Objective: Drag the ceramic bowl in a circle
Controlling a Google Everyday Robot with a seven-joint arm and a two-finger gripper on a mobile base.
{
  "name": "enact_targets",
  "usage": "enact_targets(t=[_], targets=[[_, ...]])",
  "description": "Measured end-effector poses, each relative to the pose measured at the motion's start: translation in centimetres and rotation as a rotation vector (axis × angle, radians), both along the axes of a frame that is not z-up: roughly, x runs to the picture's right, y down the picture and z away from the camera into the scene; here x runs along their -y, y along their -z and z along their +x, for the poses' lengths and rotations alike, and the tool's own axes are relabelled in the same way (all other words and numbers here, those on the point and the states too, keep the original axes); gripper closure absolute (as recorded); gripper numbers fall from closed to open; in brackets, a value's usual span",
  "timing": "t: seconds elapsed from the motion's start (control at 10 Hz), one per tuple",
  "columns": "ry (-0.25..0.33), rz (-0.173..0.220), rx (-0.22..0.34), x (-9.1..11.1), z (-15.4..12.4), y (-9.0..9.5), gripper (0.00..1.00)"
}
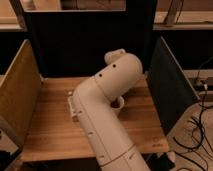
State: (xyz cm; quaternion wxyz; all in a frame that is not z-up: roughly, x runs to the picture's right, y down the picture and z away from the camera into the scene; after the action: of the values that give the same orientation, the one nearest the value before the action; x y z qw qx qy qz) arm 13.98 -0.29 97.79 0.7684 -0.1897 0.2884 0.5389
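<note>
My white arm [107, 100] rises from the bottom of the view and bends at a big elbow [124, 70] over the wooden table [50, 130]. My gripper is hidden behind the elbow, over the back middle of the table. A small pale rounded piece [118, 103] shows just under the arm's right side. I cannot tell whether it is the ceramic bowl or part of the gripper. No other part of a bowl shows.
A small white boxlike object [73, 106] lies on the table, pressed against the arm's left side and partly covered. A tan panel [17, 95] walls the left, dark panels the back [85, 45] and right [167, 90]. Cables [197, 130] hang off the right.
</note>
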Motion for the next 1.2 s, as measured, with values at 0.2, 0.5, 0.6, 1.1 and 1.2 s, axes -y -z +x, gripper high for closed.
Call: enact_targets(t=[0.2,0.5,0.6,1.1,1.2], targets=[[-0.027,0.000,-0.070,-0.4,2.6,0.8,1.00],[-0.065,0.058,-0.125,2.3,4.8,0.3,1.00],[-0.071,0.065,-0.111,2.9,4.5,-0.7,1.00],[-0.032,0.059,0.033,4.1,-1.5,-3.0,1.00],[-0.022,0.036,0.078,3.4,-3.4,-2.8,1.00]])
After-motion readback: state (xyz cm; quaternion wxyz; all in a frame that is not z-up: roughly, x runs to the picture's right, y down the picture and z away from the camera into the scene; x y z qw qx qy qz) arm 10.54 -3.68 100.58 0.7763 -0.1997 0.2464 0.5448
